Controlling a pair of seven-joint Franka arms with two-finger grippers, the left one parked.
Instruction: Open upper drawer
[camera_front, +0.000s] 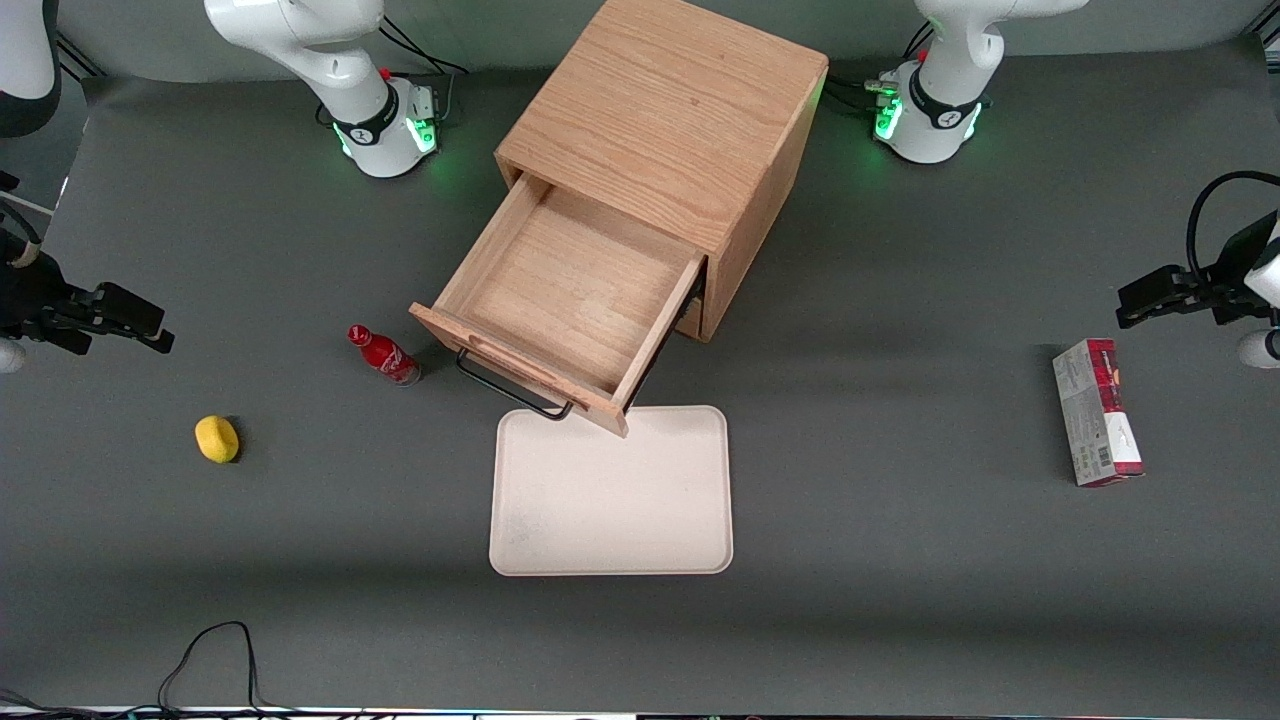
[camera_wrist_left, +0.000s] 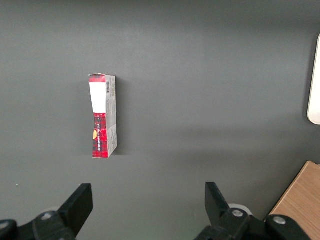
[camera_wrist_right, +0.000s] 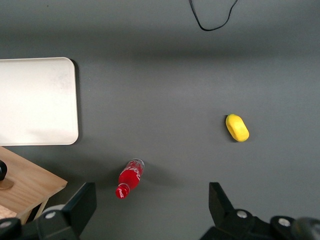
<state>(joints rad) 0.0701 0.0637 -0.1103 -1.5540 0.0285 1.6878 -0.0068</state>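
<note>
The upper drawer (camera_front: 575, 300) was pulled far out of the oak cabinet (camera_front: 668, 120) in the upper middle of the front view, its black handle (camera_front: 510, 390) just above the cream tray (camera_front: 612, 492). The gripper (camera_front: 150, 335) hung at the left edge, fingers spread wide, holding nothing. A red bottle (camera_front: 384, 355) and 1 yellow lemon (camera_front: 217, 439) lay nearby.

A red bottle (camera_front: 383, 354) lies on the worktop (camera_front: 900, 330) near a yellow, possibly lemon-like fruit (camera_front: 217, 439); a cream tray (camera_front: 611, 491) and red-grey carton (camera_front: 1096, 411) lie apart.
</note>
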